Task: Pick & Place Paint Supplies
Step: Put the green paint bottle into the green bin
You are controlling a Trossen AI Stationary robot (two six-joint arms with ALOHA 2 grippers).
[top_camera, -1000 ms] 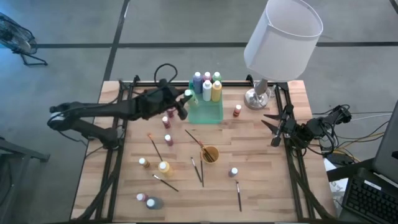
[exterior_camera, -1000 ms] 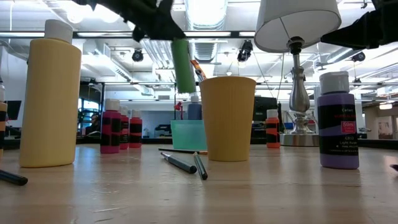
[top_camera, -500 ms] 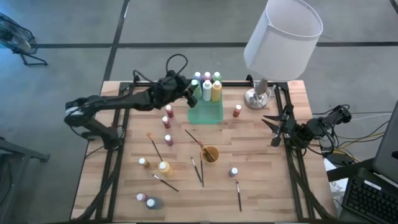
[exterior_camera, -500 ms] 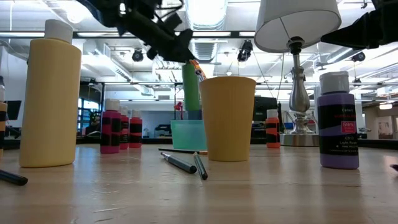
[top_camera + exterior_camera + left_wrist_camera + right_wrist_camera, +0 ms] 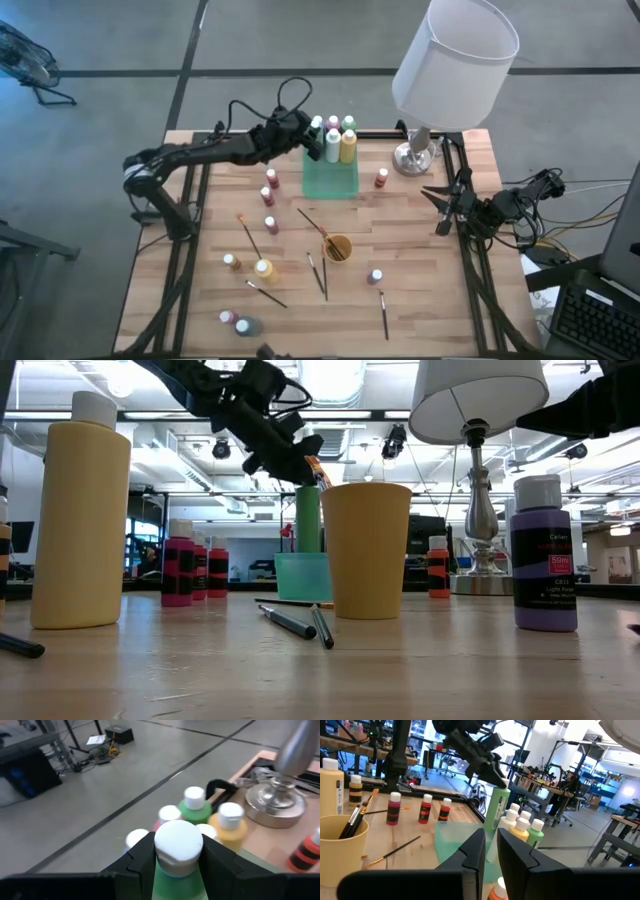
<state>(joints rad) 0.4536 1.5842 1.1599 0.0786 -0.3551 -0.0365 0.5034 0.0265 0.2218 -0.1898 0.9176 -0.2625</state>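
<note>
Holding green bottle [image 5: 307,518] over tray [image 5: 331,179] of bottles | left fingers [image 5: 140,857] pinching it

My left gripper [image 5: 312,146] holds a green paint bottle [image 5: 307,518] with a white cap upright over the tray, beside the bottles [image 5: 340,140] standing upper centre of the high view. Other small bottles [image 5: 270,190] stand left of centre and along the bottom; thin dark-handled paintbrushes [image 5: 317,272] lie flat lower centre.
</note>
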